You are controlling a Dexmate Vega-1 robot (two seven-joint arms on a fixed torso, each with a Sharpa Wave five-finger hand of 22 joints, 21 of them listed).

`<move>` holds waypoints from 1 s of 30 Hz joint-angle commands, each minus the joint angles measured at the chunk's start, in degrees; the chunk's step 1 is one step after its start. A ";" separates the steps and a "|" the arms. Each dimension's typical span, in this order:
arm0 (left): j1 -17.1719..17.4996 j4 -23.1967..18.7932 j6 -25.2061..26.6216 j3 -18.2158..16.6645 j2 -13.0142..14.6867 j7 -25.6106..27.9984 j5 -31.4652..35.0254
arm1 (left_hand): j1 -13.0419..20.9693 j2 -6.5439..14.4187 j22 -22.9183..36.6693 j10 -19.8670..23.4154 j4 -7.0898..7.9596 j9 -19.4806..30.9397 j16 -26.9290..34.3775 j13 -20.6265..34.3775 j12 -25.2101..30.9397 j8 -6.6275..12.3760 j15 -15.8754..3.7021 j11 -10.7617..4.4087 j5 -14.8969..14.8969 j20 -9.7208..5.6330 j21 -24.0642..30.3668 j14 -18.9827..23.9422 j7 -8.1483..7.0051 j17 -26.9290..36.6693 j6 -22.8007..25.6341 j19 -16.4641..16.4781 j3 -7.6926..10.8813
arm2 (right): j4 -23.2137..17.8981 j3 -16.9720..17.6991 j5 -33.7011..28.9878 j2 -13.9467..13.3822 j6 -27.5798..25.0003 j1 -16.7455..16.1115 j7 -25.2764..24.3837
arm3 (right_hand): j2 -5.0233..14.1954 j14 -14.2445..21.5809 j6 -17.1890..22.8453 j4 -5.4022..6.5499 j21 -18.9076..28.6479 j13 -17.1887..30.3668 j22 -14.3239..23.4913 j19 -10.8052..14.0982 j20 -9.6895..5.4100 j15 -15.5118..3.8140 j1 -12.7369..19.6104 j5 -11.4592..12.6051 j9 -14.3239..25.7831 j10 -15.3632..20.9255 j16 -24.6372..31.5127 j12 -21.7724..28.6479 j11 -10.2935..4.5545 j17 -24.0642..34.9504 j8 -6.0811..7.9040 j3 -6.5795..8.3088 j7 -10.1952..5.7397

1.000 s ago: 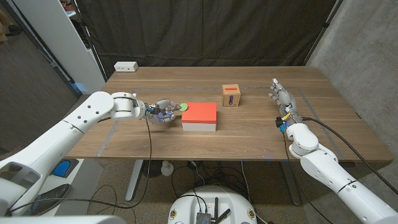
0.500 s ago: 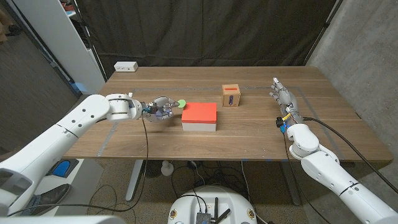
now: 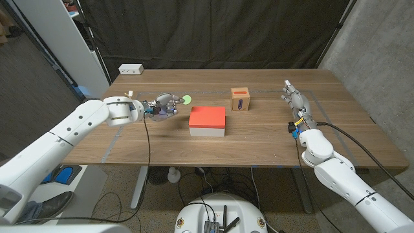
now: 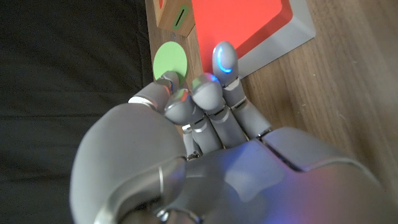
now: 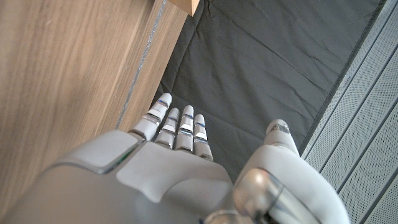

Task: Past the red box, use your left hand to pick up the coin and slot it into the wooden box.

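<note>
My left hand (image 3: 164, 105) hovers left of the red box (image 3: 207, 117) and pinches a green coin (image 3: 186, 99) at its fingertips. In the left wrist view the coin (image 4: 169, 59) sticks out beyond the curled fingers (image 4: 199, 93) of the left hand (image 4: 205, 149), with the red box (image 4: 249, 25) and the wooden box (image 4: 175, 12) past it. The wooden box (image 3: 240, 99), a dark slot in its front, stands behind the red box to the right. My right hand (image 3: 295, 98) waits near the table's right edge, fingers straight and holding nothing (image 5: 174, 155).
A white power strip (image 3: 130, 68) lies at the far left corner of the wooden table (image 3: 259, 139). A black curtain hangs behind the table, and a white panel stands off to the left.
My left hand has lifted the green coin from beside the red box's left edge. The right arm has stayed still.
</note>
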 commanded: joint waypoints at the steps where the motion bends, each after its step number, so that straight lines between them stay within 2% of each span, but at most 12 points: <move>1: 1.75 -2.53 -6.16 -0.97 -0.01 -2.54 4.90 | 0.57 -0.05 -0.07 0.08 0.01 1.21 0.14 -0.05 -0.19 0.60 0.08 0.13 0.29 -4.09 0.48 0.25 1.94 0.24 4.70 -0.29 0.70 | -2.05 1.37 -0.71 -0.17 0.27 -1.83 -0.55 | 0.41 0.44 0.42 -0.14 0.15 0.16 0.06 0.28 -0.01 0.08 -0.17 -0.02 0.30 0.43 0.43 0.21 -0.03 0.16 -0.09 0.09 -0.05; 8: 1.22 -4.18 -7.85 0.81 -0.57 -0.67 10.41 | 0.33 0.06 -0.13 -0.09 0.15 1.36 0.67 0.66 0.11 0.76 0.11 0.01 0.33 -4.10 0.91 0.28 1.72 1.16 4.78 -0.64 0.97 | -2.24 1.58 -1.12 0.03 0.39 -2.08 -0.64 | 0.41 0.51 0.37 -0.15 0.17 0.17 0.06 0.37 0.01 0.08 -0.16 -0.01 0.29 0.53 0.45 0.23 -0.08 0.15 -0.11 0.11 -0.05; 16: 1.58 -4.21 -12.91 2.81 -3.59 -0.40 17.52 | 0.22 -0.19 -0.37 0.26 -0.02 0.96 0.49 0.65 0.09 0.75 0.12 0.10 0.29 -4.13 1.48 0.26 1.71 1.07 5.02 -0.99 1.05 | -2.99 1.54 -1.82 -0.06 -0.18 -2.08 -0.77 | 0.43 0.48 0.38 -0.17 0.18 0.18 0.06 0.42 0.01 -0.03 -0.13 0.00 0.29 0.56 0.44 0.22 -0.12 0.13 -0.11 0.14 -0.06; 24: 2.23 -4.43 -15.57 3.36 -5.27 0.75 22.45 | 0.40 -0.22 -0.50 0.26 -0.07 0.79 0.73 1.39 0.55 0.78 0.09 0.46 0.29 -4.11 1.98 0.50 1.82 1.20 5.16 -0.91 1.17 | -3.32 1.51 -2.25 -0.08 -0.54 -2.06 -0.75 | 0.46 0.51 0.41 -0.19 0.17 0.19 0.06 0.44 -0.02 0.04 -0.10 0.01 0.29 0.57 0.45 0.21 -0.12 0.12 -0.10 0.17 -0.09; 30: 2.85 -4.40 -19.34 4.22 -6.84 2.19 28.81 | 0.52 -0.41 -0.54 0.39 -0.07 0.79 0.71 1.43 0.59 0.91 0.11 0.71 0.28 -4.08 2.37 0.53 2.05 0.79 5.36 -0.97 1.16 | -3.29 1.48 -2.28 0.20 -0.73 -1.76 -0.81 | 0.47 0.54 0.44 -0.20 0.16 0.19 0.05 0.46 -0.07 -0.10 -0.08 0.01 0.30 0.61 0.45 0.21 -0.12 0.11 -0.09 0.19 -0.06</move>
